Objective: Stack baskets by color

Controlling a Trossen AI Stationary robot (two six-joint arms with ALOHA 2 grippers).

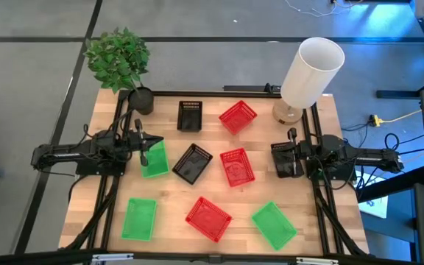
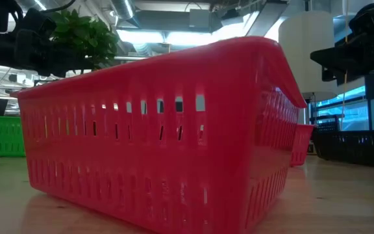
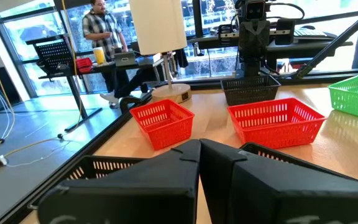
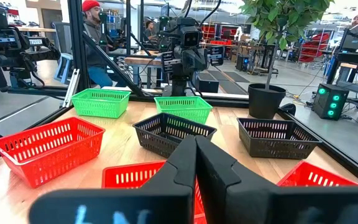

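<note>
Nine baskets lie scattered on the wooden table, each on its base. The red ones are at the far middle [image 1: 238,116], the centre [image 1: 237,166] and the near middle [image 1: 208,218]. Green ones sit at the left [image 1: 155,160], near left [image 1: 139,218] and near right [image 1: 274,224]. Black ones are at the far middle [image 1: 190,115], the centre and the right. My left gripper [image 1: 144,149] is shut and level, above the left green basket's edge. My right gripper [image 1: 278,159] is shut and level at the table's right side, holding nothing.
A potted plant [image 1: 141,99] stands at the far left corner and a tall white lampshade [image 1: 311,71] on a wooden base at the far right. A black frame runs around the table's edge [image 1: 219,93]. People [image 3: 101,28] show in the room beyond.
</note>
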